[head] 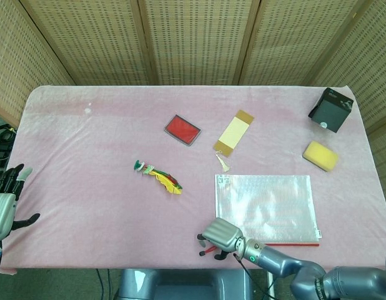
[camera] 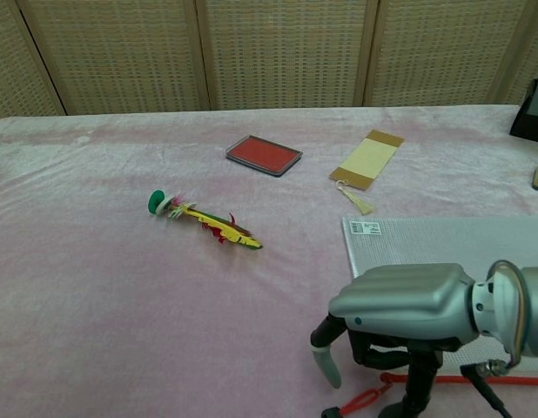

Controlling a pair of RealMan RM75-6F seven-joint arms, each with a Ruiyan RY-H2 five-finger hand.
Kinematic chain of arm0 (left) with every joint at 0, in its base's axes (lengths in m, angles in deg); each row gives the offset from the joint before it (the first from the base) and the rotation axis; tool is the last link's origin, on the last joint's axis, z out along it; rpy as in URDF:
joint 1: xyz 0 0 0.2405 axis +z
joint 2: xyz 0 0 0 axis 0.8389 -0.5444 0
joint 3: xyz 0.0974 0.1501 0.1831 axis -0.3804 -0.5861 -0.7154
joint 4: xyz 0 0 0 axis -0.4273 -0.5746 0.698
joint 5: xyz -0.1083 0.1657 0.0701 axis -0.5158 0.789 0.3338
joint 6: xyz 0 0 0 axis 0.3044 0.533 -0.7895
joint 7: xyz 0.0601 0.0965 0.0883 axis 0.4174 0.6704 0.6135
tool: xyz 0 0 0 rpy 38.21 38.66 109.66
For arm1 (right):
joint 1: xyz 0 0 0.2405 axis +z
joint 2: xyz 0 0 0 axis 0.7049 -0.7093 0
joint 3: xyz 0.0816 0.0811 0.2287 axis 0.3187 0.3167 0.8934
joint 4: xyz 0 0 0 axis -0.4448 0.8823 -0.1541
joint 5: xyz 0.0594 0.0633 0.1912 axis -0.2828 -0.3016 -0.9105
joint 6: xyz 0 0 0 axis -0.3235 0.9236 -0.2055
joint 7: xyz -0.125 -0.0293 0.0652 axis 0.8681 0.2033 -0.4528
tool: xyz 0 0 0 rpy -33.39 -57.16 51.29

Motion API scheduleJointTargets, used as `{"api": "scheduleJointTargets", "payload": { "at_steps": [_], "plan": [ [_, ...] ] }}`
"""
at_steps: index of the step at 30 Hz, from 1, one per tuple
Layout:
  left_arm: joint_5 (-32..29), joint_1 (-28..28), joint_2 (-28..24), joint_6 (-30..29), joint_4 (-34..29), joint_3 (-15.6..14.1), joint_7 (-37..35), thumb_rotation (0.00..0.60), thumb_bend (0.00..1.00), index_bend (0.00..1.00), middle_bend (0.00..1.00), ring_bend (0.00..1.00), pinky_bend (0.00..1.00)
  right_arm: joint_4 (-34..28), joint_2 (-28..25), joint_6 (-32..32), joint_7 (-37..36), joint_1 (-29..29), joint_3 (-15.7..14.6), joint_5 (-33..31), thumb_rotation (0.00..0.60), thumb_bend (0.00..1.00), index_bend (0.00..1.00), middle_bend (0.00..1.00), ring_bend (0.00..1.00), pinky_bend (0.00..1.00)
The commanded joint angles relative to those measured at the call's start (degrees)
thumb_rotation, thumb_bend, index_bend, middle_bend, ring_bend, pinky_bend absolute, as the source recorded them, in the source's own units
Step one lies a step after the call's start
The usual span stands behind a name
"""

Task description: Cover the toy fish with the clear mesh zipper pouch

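Toy fish (head: 158, 175) lies on the pink surface (head: 93, 144), a bit left of the middle, with its green end pointing toward the left edge. Nothing touches it.

At the far left, over the left edge of the surface, the left robot hand (head: 4, 203) hangs with its fingers spread and nothing in it.

Behind the fish, toward the back edge, sits a flat red pad (head: 182, 129). Just to the right of it lies a tan and cream card (head: 233, 133) with a little tassel on its near end.

The clear mesh zipper pouch (head: 265, 205) lies flat near the front edge, right of the middle and well apart from the fish. Its red zipper pull (camera: 360, 402) sticks out at the front left corner of the pouch. The right robot hand (camera: 406, 306) is at that corner, palm down, with its fingers (camera: 324, 362) pointing down around the pull. I cannot tell if it has hold of the pull.

Near the right edge sits a yellow sponge (head: 320, 155), and behind it, at the back right corner, a black box (head: 331, 109).
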Motion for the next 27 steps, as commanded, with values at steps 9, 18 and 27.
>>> {"api": "scheduleJointTargets", "payload": {
  "at_steps": [9, 18, 27],
  "plan": [
    [-0.43, -0.16, -0.12, 0.18, 0.17, 0.09, -0.42, 0.6, 0.0, 0.0, 0.0, 0.0, 0.0, 1.02, 4.05, 0.27, 5.55, 2.67, -0.17, -7.85, 0.6, 0.42, 0.51, 0.97, 0.94, 1.0],
    [-0.42, -0.2, -0.28, 0.18, 0.22, 0.04, -0.79, 0.6, 0.0, 0.0, 0.0, 0.0, 0.0, 1.58, 4.9, 1.78, 8.15, 3.51, -1.46, -10.65, 0.6, 0.44, 0.53, 0.97, 0.94, 1.0],
    [-0.36, -0.19, -0.29, 0.1, 0.15, -0.08, -0.8, 0.6, 0.0, 0.0, 0.0, 0.0, 0.0, 2.4, 5.6, 3.31, 9.04, 3.85, -2.47, -11.65, 0.6, 0.49, 0.54, 0.97, 0.94, 1.0]
  ]
}}
